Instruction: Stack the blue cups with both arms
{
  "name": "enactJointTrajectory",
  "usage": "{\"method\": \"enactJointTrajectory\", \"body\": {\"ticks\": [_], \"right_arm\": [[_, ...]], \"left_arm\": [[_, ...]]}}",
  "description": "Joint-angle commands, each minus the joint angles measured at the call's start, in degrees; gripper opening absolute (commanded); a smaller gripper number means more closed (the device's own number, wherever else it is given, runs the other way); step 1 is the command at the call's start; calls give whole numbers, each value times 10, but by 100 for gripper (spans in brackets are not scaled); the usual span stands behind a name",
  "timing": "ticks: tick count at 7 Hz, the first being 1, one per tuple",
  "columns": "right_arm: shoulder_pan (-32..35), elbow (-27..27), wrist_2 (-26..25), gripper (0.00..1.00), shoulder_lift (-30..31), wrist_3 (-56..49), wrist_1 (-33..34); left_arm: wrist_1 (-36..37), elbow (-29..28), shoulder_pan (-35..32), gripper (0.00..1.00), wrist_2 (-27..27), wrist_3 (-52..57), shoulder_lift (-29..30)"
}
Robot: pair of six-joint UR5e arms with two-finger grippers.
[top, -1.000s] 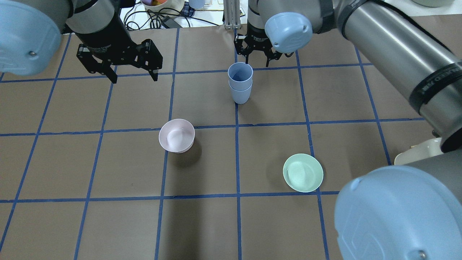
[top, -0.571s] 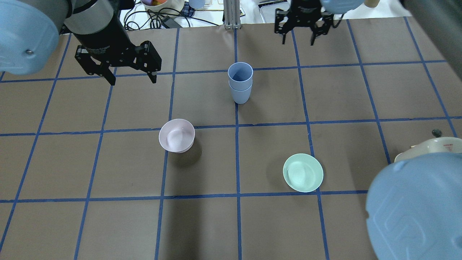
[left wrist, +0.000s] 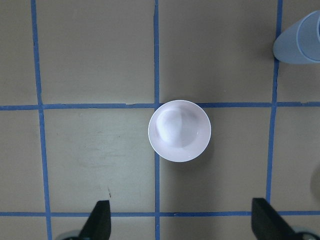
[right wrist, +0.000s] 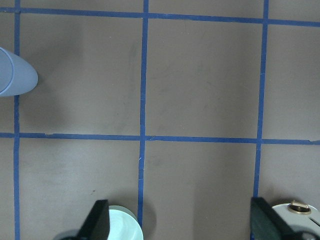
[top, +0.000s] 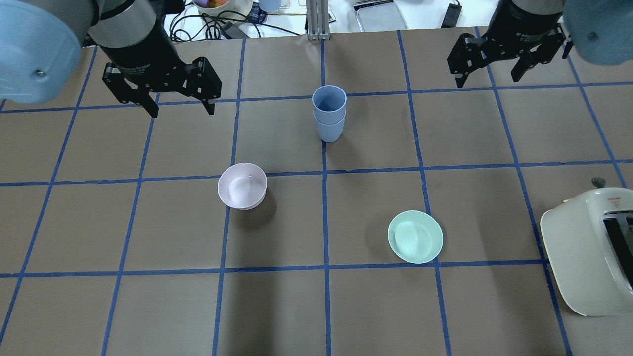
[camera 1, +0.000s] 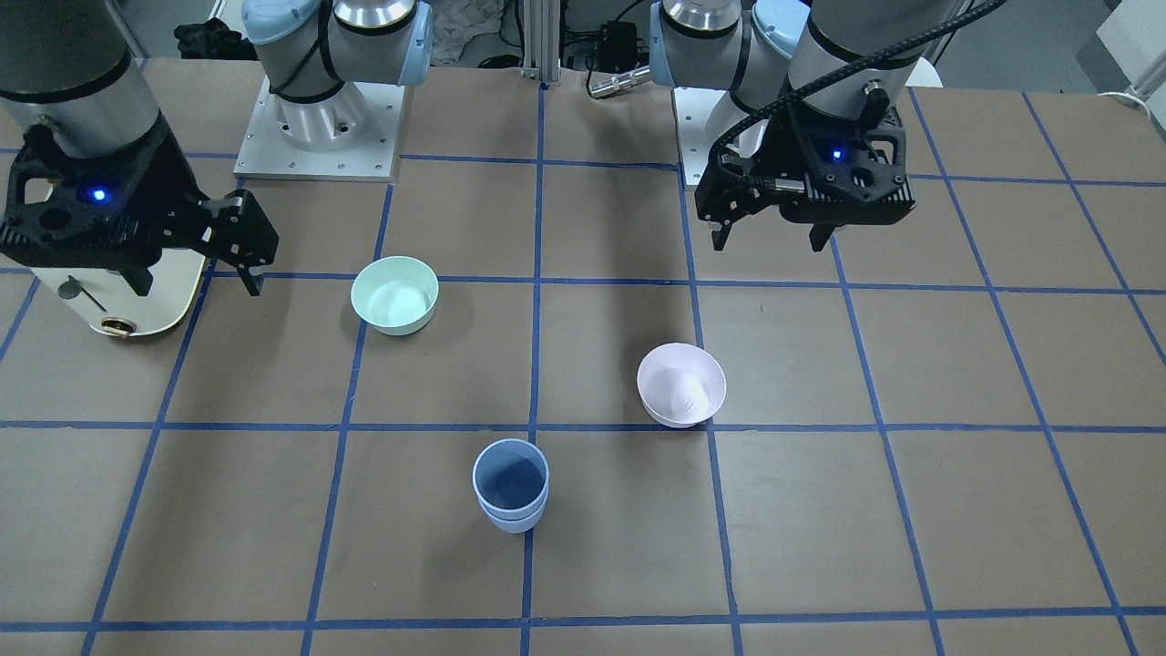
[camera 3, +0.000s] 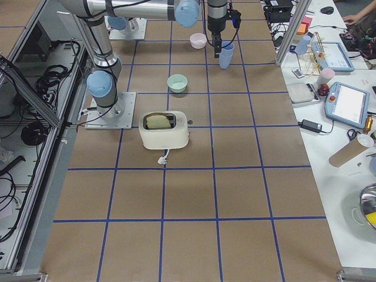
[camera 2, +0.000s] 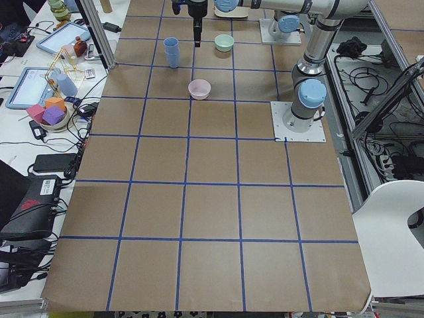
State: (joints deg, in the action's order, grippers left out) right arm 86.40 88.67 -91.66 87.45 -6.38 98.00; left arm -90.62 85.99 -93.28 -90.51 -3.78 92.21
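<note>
The two blue cups (top: 329,113) stand nested one inside the other, upright on the brown mat near the middle; they also show in the front view (camera 1: 511,487). My left gripper (top: 183,110) hovers open and empty to the left of the stack, above the mat (camera 1: 768,242). My right gripper (top: 487,81) hovers open and empty far to the right of the stack (camera 1: 200,287). In the left wrist view the stack (left wrist: 300,40) is at the top right corner. In the right wrist view it (right wrist: 15,72) is at the left edge.
A pale pink bowl (top: 242,185) sits left of centre, below my left gripper's camera (left wrist: 179,130). A mint-green bowl (top: 415,236) sits right of centre. A cream toaster (top: 588,252) stands at the right edge. Cables and clutter lie beyond the far table edge.
My right gripper has pulled away from just behind the stacked cups and swung far to the right, still open. The left gripper and the cups have barely moved.
</note>
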Motion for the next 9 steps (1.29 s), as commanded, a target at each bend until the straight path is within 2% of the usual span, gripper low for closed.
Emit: {"method": "enactJointTrajectory", "body": {"ticks": [1, 4, 5, 9], "right_arm": [[2, 10, 3, 100, 8, 0, 14], [8, -35, 23, 100, -17, 0, 7], [10, -33, 23, 100, -14, 6, -14], [10, -36, 24, 100, -15, 8, -12]], "left_arm": [[0, 1, 0, 100, 0, 0, -1], [0, -1, 0, 100, 0, 0, -1], [0, -1, -1, 100, 1, -3, 0], [0, -4, 0, 100, 0, -13, 7]]}}
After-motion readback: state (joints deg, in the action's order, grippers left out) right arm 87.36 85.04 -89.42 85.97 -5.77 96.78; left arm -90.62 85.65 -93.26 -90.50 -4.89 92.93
